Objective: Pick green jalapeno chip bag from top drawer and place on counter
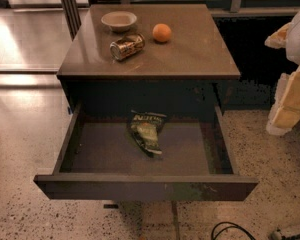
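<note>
As we look down from in front of a dark cabinet, the top drawer [145,186] stands pulled open toward us, its long plain front panel nearest the bottom of the view. On the drawer's brownish floor, a little left of centre and toward the back, lies the green jalapeno chip bag [147,132]. It is crumpled and flat, with white lettering at its upper end and a pale yellowish patch lower down; the lettering is too blurred for us to read. The bag lies alone in the drawer. The back of the drawer runs into deep shadow under the cabinet top, so we cannot make out its rear wall.

Above it, the counter [190,49] is a glossy brown square. Toward its back left sit a shallow pale bowl [119,20], a gold-brown can [126,46] lying on its side just in front of the bowl, and a round orange fruit [162,32] to the right of both (all three apart from one another, as far as we can see).

The gripper [291,100] shows only as pale yellowish and white blocks at the far right edge, beside the cabinet and well apart from the drawer and the bag. The edge cuts it off, but it is released. A dark cable loop [230,230] lies on the speckled floor [20,134] at bottom right, also partly cut off.
</note>
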{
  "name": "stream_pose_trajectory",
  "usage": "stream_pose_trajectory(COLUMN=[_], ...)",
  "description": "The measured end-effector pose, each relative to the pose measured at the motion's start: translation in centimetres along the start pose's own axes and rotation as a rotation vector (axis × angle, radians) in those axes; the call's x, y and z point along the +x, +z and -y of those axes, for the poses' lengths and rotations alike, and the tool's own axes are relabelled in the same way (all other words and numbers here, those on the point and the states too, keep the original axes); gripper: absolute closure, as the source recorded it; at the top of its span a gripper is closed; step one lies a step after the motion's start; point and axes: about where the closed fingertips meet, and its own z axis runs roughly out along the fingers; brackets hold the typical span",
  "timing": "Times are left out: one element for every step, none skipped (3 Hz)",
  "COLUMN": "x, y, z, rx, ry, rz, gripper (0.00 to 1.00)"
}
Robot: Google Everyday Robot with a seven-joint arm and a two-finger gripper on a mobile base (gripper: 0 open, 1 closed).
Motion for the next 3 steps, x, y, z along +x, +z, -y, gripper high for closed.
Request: stream_pose_trajectory(x=[0.0,0.3,0.2], y=[0.0,2.2,6.4], z=[0.0,-1.2,-2.9], rx=[0.000,-0.024,-0.066], ry=[0.000,-0.015,-0.040], rz=[0.000,0.049,0.116], gripper=[0.00,0.00,0.00])
